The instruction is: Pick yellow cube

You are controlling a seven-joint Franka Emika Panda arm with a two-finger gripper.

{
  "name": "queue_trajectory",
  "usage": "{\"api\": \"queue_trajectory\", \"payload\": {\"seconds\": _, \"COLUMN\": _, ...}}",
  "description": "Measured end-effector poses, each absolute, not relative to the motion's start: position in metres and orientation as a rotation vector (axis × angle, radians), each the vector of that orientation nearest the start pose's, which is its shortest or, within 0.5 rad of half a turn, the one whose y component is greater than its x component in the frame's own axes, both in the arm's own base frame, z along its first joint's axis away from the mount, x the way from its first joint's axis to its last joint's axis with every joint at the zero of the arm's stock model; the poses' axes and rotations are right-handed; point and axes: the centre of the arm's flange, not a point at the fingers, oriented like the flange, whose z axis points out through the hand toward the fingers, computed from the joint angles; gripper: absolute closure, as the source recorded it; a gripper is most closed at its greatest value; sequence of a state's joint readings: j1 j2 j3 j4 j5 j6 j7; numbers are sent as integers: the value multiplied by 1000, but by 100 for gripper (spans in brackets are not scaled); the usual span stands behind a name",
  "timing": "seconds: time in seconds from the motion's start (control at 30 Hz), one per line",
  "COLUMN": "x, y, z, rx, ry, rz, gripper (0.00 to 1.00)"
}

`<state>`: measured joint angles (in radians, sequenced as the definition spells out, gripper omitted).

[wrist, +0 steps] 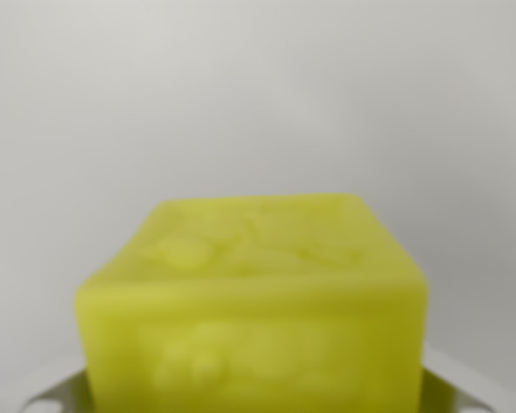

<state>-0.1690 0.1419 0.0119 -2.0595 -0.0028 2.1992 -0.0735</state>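
The yellow cube (pixel 254 301) fills the lower middle of the wrist view, very close and blurred, with faint raised shapes on its top and front faces. My gripper (pixel 256 394) sits around it. A pale finger (pixel 58 391) shows at the wrist view's left bottom corner and another (pixel 466 387) at the right, each pressed against a side of the cube. The jaws stand shut on the cube. The frame's edge cuts off the cube's underside.
Behind the cube there is only a plain, pale grey-white surface (pixel 258 95), out of focus. No other object or edge shows.
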Motion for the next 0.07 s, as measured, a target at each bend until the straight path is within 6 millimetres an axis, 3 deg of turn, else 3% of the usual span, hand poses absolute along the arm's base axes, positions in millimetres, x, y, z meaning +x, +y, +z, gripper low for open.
{"api": "queue_trajectory", "payload": {"seconds": 0.07, "x": 566, "y": -90, "z": 367, "rx": -3139, "ry": 129, "rz": 4, "gripper": 100}}
